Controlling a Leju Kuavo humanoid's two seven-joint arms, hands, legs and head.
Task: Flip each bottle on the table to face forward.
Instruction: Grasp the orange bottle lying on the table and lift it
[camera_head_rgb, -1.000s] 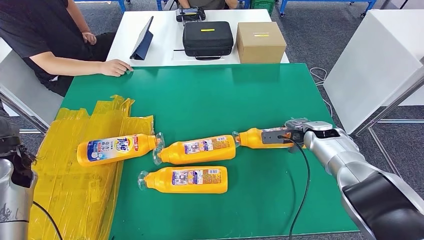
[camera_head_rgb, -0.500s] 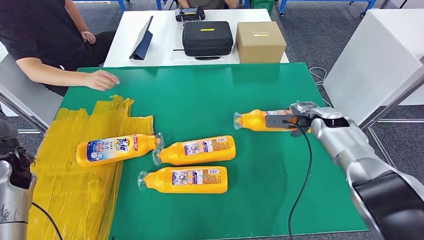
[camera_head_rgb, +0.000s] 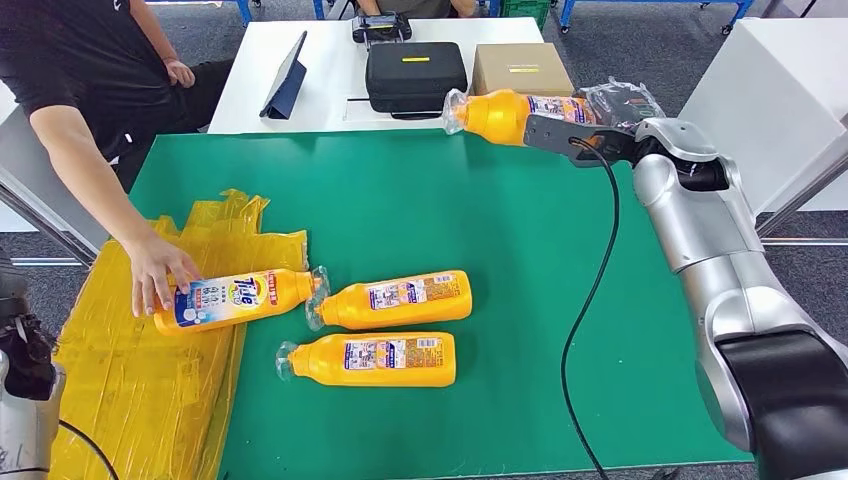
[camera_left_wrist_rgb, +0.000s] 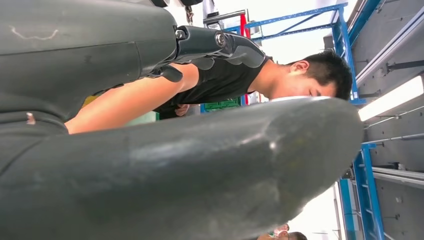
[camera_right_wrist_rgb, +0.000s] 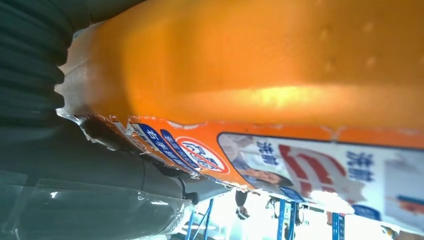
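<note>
Green table (camera_head_rgb: 420, 200), yellow plastic sheet (camera_head_rgb: 140, 370) left.

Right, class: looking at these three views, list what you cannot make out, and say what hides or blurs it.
- Right hand, head view: its fingers are partly hidden behind the held bottle.
- Held bottle, right wrist view: too close, its label cut off by the frame's edge.
- Left hand, left wrist view: a blurred grey mass, fingers' pose unclear.
- Labels on the two bottles on the mat: print too small.

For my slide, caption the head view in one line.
Right hand lifts an orange bottle above the green table; three bottles remain lying down.
</note>
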